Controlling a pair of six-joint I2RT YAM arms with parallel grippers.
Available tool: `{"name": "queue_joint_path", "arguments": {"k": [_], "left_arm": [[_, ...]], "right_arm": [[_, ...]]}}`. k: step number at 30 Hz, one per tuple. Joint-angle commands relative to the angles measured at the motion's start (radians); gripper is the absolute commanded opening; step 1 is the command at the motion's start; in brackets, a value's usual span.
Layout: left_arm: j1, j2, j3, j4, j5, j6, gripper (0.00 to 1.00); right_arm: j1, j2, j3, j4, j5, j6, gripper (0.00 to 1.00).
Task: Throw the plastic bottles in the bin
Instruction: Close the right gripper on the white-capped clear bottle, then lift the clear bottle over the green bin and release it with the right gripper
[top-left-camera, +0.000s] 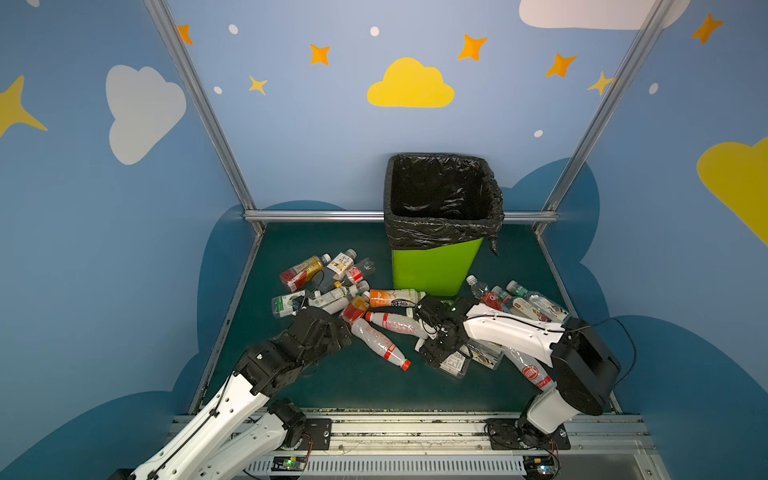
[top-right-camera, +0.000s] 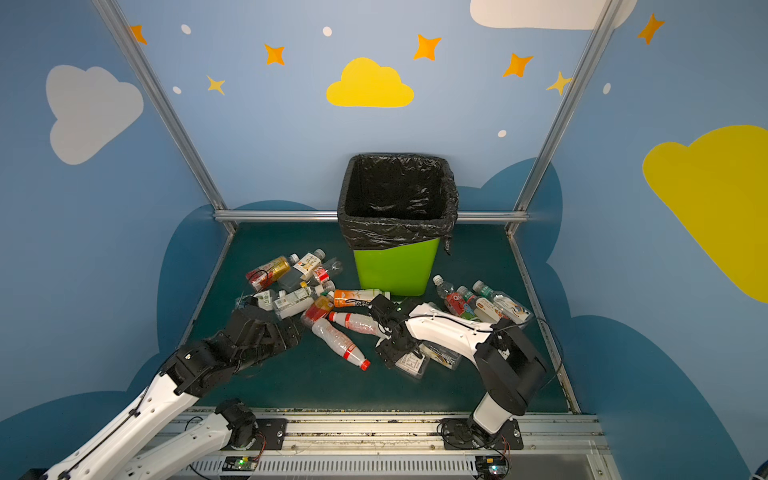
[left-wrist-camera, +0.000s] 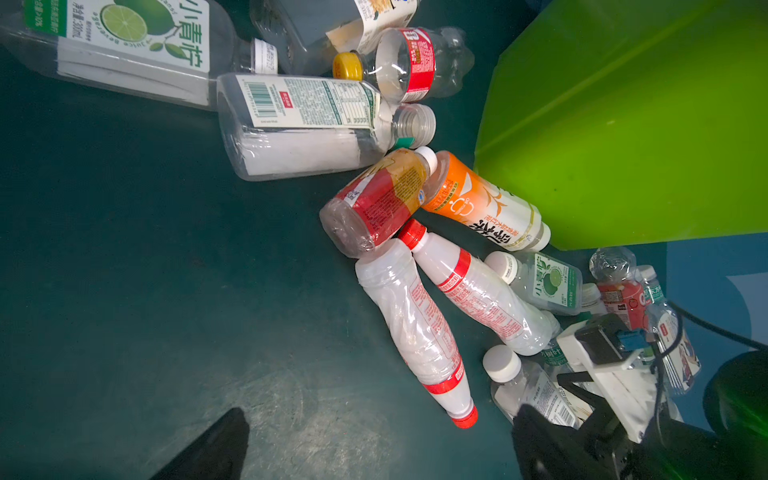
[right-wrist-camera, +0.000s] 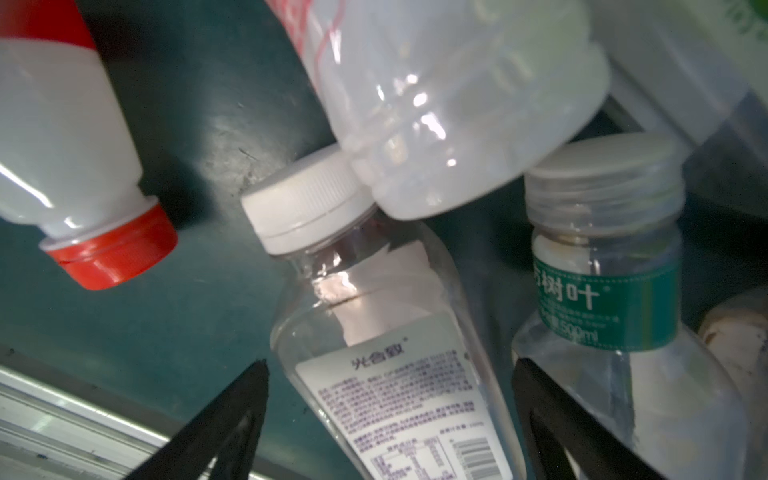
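Bottles (top-left-camera: 303, 270) scattered flat on the dark green table (top-left-camera: 332, 386) in both top views: one cluster left of centre, another right of centre, more between. Bin (top-left-camera: 434, 266) upright behind them at centre, black liner folded over its rim.

Clear white-capped bottle (right-wrist-camera: 374, 332) lying lengthwise between the spread fingers of the right gripper (right-wrist-camera: 388, 374) in the right wrist view, cap toward upper left, touching neither finger as far as shows. Jaws wide apart, grasping nothing. Right arm (top-left-camera: 511, 328) reaching low from lower right toward centre, gripper tipped down over that bottle.

Left gripper (left-wrist-camera: 380, 415) also wide apart and holding nothing, over bare table, with the cap end of a red-capped white bottle (left-wrist-camera: 415, 324) just inside the right-hand finger in the left wrist view. Left arm (top-left-camera: 224, 409) stretched from lower left, wrist held well up beside the left cluster.
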Motion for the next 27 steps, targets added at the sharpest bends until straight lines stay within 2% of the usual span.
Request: {"name": "queue_joint_path", "arguments": {"k": [1, 7, 15, 21, 27], "left_arm": [[-0.002, -0.018, 0.003, -0.032, -0.030, -0.004, 1.00], [-0.002, -0.032, 0.001, -0.038, -0.040, -0.014, 1.00], [-0.002, -0.041, 0.002, -0.052, -0.050, -0.026, 1.00], [-0.002, -0.054, 0.003, -0.067, -0.067, -0.032, 1.00], [-0.002, -0.057, 0.004, -0.080, -0.079, -0.035, 1.00]], "right_arm": [[-0.014, 0.030, 0.024, 0.001, -0.018, -0.033, 0.92], [-0.029, 0.051, 0.017, 0.013, -0.035, -0.047, 0.92], [-0.036, 0.080, 0.026, 0.018, -0.129, -0.064, 0.89], [-0.022, 0.049, 0.024, -0.003, -0.129, -0.048, 0.76], [0.028, -0.071, 0.046, -0.071, -0.098, -0.006, 0.64]]}}
